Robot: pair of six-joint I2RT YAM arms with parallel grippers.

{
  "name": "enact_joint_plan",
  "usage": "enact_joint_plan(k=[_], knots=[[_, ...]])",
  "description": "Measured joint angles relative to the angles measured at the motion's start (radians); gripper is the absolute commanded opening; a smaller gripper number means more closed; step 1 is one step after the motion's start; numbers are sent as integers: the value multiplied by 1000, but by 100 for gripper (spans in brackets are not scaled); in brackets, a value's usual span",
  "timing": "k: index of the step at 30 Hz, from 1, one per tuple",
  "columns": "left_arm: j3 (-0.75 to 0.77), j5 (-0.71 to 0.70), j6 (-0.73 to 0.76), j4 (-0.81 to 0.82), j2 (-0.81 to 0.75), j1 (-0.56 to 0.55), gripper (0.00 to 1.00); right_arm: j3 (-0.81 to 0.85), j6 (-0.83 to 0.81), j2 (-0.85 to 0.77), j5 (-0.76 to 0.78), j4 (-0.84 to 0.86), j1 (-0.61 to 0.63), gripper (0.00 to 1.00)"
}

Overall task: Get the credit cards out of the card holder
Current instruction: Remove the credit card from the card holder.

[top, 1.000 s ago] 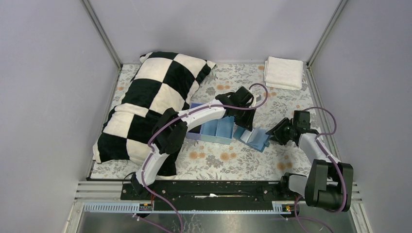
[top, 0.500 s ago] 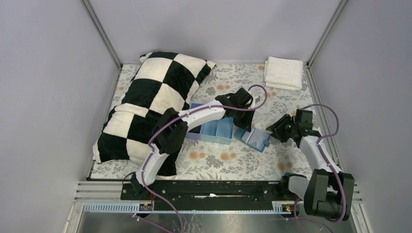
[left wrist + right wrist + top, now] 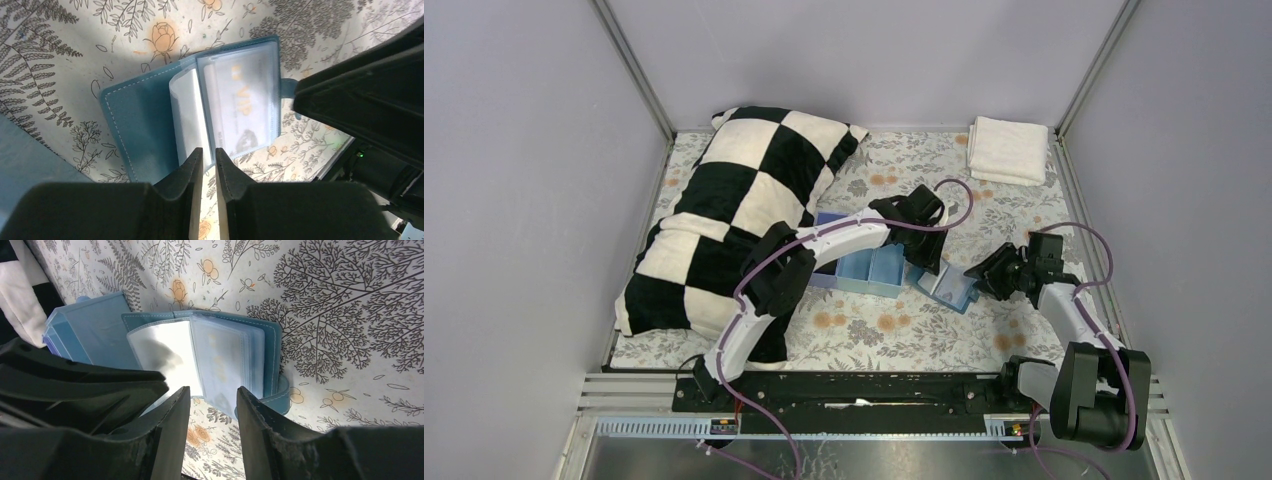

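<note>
The left hand (image 3: 206, 159) has its fingers drawn almost together, with only a thin slit between them. The tips sit at the near edge of the clear sleeves, and I cannot tell whether a sleeve is pinched in the slit. The right hand (image 3: 212, 392) has its fingers apart and holds nothing, poised over the opposite edge of the same sleeves.

Between the two hands the card holder (image 3: 200, 115) lies open and flat on the table (image 3: 874, 330), its lighter inside facing up. It sits just right of the tray (image 3: 869, 268). Its long axis runs from the tray toward the right hand, slanting a little nearer on that side. Its closing tab points toward the right hand.

One credit card (image 3: 245, 107), pale with "VIP" printed on it, shows through the top sleeve. Any others behind it cannot be counted.

The table wears a cloth printed with grey fern leaves and orange flowers. Pale grey walls (image 3: 864, 60) with metal corner rails close it in on three sides.

There are two arms, one card holder, one blue tray, one black-and-white checked pillow (image 3: 724, 215) at the left, and one folded white towel (image 3: 1007, 150) in the far right corner.
</note>
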Motion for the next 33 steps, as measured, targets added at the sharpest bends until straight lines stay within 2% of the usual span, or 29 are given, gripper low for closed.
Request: enact_joint_plan(k=[10,18,25,33], knots=[[0,-11,11,0,43,0,20,26,21,23,-4,25,38,48],[0,-19,19,0,43,0,21,29,28,101,-4,47,104,52],[0,-18,19,0,51,0,23,89,-19,209,16,24,114,52],[1,3,10,6,63,0,25,37,-16,143,37,26,114,54]])
